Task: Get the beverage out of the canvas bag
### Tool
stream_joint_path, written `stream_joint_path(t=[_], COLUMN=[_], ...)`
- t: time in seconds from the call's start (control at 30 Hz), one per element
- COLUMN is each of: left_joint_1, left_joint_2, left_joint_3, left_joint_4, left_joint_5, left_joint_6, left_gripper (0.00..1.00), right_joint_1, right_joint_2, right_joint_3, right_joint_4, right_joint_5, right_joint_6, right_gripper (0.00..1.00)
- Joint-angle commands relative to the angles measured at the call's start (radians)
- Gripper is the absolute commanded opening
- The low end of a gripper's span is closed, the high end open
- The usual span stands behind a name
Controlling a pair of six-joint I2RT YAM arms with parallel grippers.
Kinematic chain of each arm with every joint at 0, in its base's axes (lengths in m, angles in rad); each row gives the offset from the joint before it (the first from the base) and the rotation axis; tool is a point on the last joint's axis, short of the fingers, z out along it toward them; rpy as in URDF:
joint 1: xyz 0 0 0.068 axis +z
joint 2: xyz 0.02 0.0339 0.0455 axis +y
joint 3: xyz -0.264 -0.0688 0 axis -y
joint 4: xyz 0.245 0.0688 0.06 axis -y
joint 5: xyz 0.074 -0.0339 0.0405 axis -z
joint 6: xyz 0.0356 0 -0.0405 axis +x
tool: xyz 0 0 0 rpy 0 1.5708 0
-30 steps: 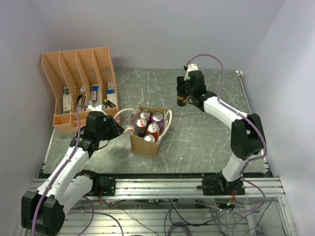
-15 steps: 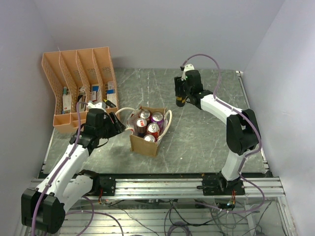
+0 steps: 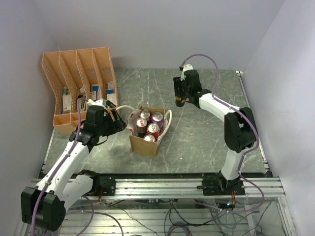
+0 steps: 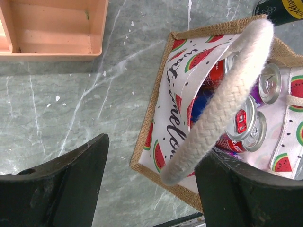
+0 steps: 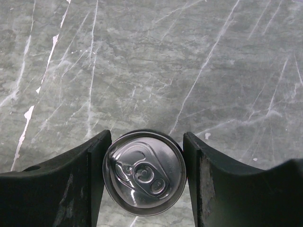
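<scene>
Now the right hand (image 3: 180, 100) grips a dark can (image 5: 144, 171) at upper centre of the top view, well apart from the bag (image 3: 143, 145). The bag stands left of centre on the table (image 3: 197, 142), with other cans (image 3: 153, 129) inside. The left hand (image 3: 118, 124) is open, with a rope handle (image 4: 222, 104) between its fingers.

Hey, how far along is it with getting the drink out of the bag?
Done: one can is out of the bag, gripped by the right claw over the table. In hand: I cannot tell whether it is set down yet; the left claw stands open with a rope handle between its fingers. Left: release the can; other cans sit in the bag.
</scene>
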Motion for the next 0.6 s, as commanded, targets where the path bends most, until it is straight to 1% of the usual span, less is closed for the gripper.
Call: stream_joint_path(t=[0.0, 0.1, 0.27, 0.4, 0.57], left_joint_1=[-0.007, -0.007, -0.007, -0.007, -0.007], left_joint_2=[0.014, 0.031, 0.057, 0.081, 0.159], left_joint_3=[0.048, 0.072, 0.079, 0.121, 0.224], left_joint_4=[-0.025, -0.027, -0.022, -0.035, -0.142], left_joint_5=[-0.008, -0.003, -0.003, 0.001, -0.055], left_joint_6=[0.038, 0.063, 0.077, 0.117, 0.198], left_gripper=[0.81, 0.81, 0.77, 0.77, 0.76], right_joint_1=[-0.004, -0.004, -0.002, 0.000, 0.037], right_joint_2=[-0.032, -0.073, -0.223, -0.344, -0.467], right_joint_3=[0.033, 0.033, -0.048, -0.089, -0.148], right_joint_4=[-0.014, -0.060, -0.069, -0.104, -0.124], right_joint_5=[0.041, 0.051, 0.019, -0.050, -0.121], right_joint_6=[-0.020, -0.016, 0.001, 0.027, 0.069], right_gripper=[0.66, 0.78, 0.92, 0.95, 0.95])
